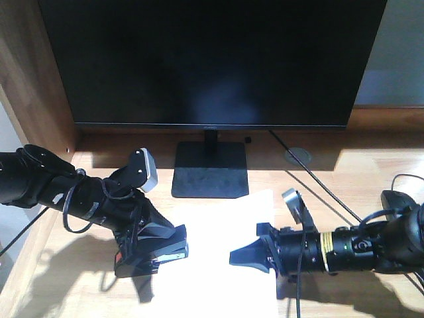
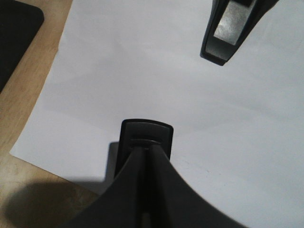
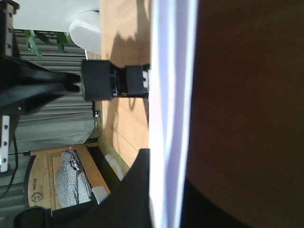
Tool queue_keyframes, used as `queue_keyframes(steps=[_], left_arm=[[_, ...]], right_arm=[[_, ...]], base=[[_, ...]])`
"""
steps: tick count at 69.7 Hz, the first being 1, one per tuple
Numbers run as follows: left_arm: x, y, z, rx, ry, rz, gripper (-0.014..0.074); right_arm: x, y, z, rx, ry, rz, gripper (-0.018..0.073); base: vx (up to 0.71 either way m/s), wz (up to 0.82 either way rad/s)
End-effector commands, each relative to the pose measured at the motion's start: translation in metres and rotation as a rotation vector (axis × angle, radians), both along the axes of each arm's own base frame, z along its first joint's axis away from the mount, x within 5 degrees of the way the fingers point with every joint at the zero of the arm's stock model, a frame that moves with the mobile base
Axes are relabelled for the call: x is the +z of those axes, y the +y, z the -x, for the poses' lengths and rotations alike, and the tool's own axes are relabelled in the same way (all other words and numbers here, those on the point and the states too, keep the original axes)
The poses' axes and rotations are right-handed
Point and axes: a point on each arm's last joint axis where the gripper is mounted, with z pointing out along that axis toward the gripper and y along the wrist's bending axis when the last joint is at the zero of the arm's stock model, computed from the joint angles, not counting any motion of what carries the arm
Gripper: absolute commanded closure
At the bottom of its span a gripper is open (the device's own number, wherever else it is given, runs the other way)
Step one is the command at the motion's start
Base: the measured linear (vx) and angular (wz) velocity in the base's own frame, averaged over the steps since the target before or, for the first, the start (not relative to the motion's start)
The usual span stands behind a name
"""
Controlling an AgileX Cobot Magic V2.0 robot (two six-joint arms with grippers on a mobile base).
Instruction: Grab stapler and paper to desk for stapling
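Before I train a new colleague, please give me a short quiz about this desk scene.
1. True or false: the left gripper holds the stapler.
2. What stands behind the paper? A) monitor B) laptop C) printer
3. Fill in: the paper lies on the ____.
Key: 1 false; 2 A; 3 desk.

Desk (image 1: 371,175) (wood-grain) bears paper (image 1: 222,258), monitor stand (image 1: 210,171).
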Motion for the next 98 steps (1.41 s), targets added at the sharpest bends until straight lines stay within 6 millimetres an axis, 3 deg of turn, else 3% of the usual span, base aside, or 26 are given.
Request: queue_keyframes(steps=[1, 25, 46, 98], left_arm=[[0.021, -0.005, -0.001, 0.002, -0.033, 0.066, 0.0603], [0.021, -0.005, -0.001, 0.002, -0.033, 0.066, 0.0603], [0.021, -0.005, -0.001, 0.002, -0.033, 0.066, 0.0603], [0.021, -0.005, -0.001, 0.002, -0.033, 0.066, 0.0603]], right_arm=[[0.015, 0.003, -0.005, 0.012, -0.039, -0.075, 0.0561], [0.013, 0.004, -0.004, 0.023, -0.034, -0.067, 0.0561], [0.012, 0.03, -0.006, 0.057, -0.064, -0.002, 0.0561], [0.014, 0.031, -0.006, 0.082, -0.07, -0.012, 0.0561]], base=[[0.0, 0.0], [0.0, 0.0], [0.0, 0.0], [0.0, 0.0]])
